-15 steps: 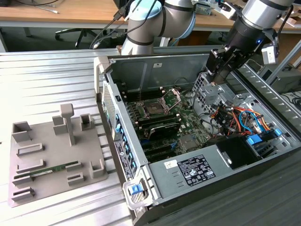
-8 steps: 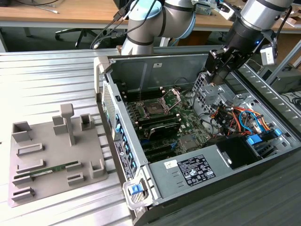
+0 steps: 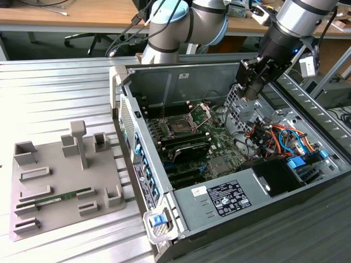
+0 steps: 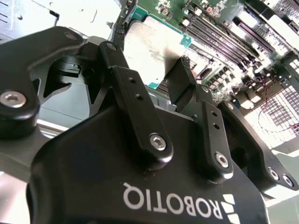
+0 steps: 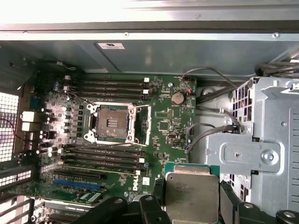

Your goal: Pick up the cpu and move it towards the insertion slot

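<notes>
Fingers (image 4: pixel 140 112) of the gripper (image 4: pixel 159 88) were closed onto the cpu (image 5: pixel 191 196), one black pad on each opposite edge, so the chip hung flat, silvery lid showing in both wrist views; edge grip prob. chosen to keep pads off the lid and underside. Going big to small: the open pc case (image 3: pixel 164 71) lay on its side on the ribbed metal table (image 3: pixel 55 87), w/ its side panel off so the arm could reach in from above. Arm hung over the case's far corner on the exterior view's right, above the drive cage (image 5: pixel 261 140). Motherboard (image 5: pixel 163 116) sat on the case floor, dark memory slots running either side of the insertion slot (image 5: pixel 114 123). Socket's metal bracket was swung open, bare square ready, nothing seated yet. Cpu was up in the air, well apart from the socket, off to the drive-cage side. Outside the case, a grey fixture tray (image 3: pixel 60 181) held a green memory stick (image 3: pixel 57 198), untouched.
</notes>
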Robot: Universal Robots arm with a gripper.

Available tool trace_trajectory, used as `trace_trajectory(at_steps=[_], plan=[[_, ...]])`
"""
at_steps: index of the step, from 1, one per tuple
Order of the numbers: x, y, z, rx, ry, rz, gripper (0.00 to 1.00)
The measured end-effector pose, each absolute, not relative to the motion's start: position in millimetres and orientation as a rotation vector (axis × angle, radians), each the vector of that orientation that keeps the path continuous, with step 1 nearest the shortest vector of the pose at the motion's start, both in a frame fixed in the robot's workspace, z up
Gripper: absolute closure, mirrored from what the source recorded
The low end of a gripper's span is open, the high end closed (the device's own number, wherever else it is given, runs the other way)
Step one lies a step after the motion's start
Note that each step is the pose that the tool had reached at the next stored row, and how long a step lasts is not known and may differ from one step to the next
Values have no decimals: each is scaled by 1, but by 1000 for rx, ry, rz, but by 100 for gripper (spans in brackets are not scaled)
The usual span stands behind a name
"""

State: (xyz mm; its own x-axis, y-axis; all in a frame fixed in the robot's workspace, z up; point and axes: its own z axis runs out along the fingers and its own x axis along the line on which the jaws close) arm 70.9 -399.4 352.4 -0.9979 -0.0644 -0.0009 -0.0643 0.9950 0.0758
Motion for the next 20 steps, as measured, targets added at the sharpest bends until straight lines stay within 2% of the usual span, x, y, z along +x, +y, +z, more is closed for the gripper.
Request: trace_trajectory(at_steps=[20], plan=[[52, -386, 345, 101, -3136, -119, 45]])
